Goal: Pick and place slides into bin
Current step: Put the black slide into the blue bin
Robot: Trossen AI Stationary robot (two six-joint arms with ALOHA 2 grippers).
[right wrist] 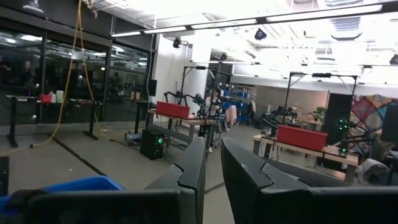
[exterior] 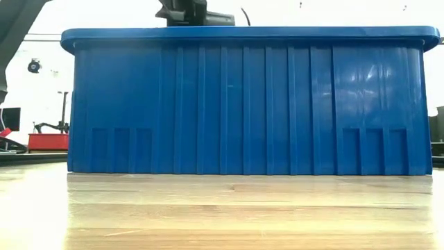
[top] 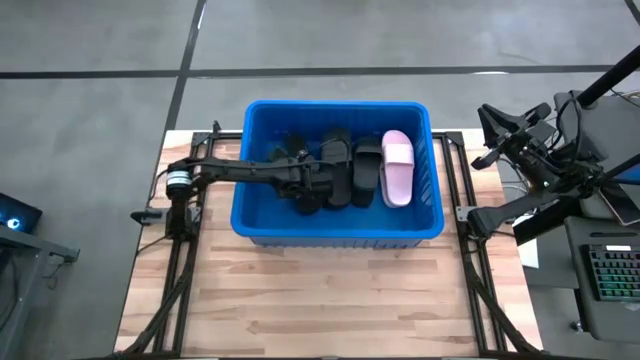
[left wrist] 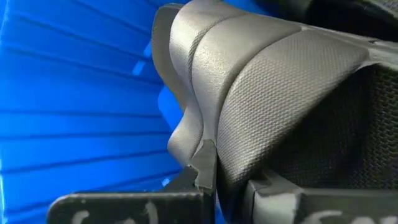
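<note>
The blue bin [top: 338,228] stands in the middle of the table; its near wall [exterior: 243,104] fills the low view. Inside it lie several black slides [top: 352,170] and one pale pink slide [top: 397,168] at the right. My left arm reaches into the bin from the table's left, and my left gripper [top: 306,186] is shut on a black slide [left wrist: 273,87] among the others. My right gripper [right wrist: 211,180] is shut and empty, held off the table's right edge, above floor level. My left gripper pinches a thin edge of the black slide [left wrist: 200,158] between its two fingers. The slide stands in front of the fingers inside the bin, close to the blue wall [left wrist: 74,93]. I cannot tell whether it rests on the bin floor or on other slides.
Bare wooden table [top: 320,300] lies in front of the bin. A part of my left arm [exterior: 194,12] shows above the bin's rim. A desk with a keyboard [top: 610,275] and cables stands beyond the table's right edge.
</note>
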